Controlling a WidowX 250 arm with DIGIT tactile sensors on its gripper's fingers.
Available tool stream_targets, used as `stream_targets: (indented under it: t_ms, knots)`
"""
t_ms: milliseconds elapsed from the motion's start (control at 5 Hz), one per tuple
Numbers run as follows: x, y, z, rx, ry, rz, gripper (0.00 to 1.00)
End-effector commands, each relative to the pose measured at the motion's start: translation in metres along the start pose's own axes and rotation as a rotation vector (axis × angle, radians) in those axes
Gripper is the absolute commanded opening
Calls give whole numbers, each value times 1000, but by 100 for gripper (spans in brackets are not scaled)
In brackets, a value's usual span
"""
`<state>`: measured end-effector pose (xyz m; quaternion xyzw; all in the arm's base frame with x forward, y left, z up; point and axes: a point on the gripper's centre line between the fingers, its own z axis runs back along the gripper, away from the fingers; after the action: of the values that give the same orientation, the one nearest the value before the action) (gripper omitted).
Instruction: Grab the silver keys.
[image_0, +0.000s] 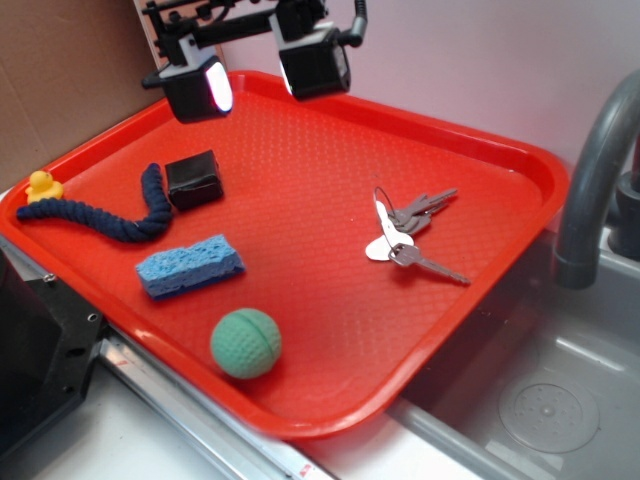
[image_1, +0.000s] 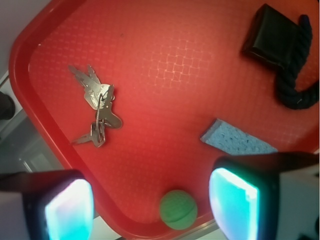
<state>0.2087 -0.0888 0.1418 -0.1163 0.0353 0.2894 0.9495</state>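
Several silver keys (image_0: 412, 232) fanned flat, blades splayed apart, tray (image_0: 330, 330)

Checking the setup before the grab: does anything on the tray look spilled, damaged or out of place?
Nothing stands out. The silver keys lie flat and fanned on the red tray, apart from the green ball, blue sponge, black block and rope. The tool hangs open above the tray's far side.

A kitchen: a grey faucet (image_0: 590, 190) arches over a steel sink (image_0: 540, 400).
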Motion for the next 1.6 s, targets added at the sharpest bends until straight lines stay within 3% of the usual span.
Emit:
stream_targets:
  t_ms: [0, 200, 400, 600, 800, 1000, 1400]
  knots:
    - [6, -3, 9, -33, -26, -4, 100]
    - [34, -23, -39, 40, -10, 68, 100]
    - [56, -50, -61, 142, 38, 84, 100]
    - [61, -64, -78, 159, 58, 56, 100]
    - [58, -64, -97, 233, 121, 22, 100]
    - [41, -40, -92, 237, 125, -8, 100]
    - [24, -27, -76, 228, 80, -77, 100]
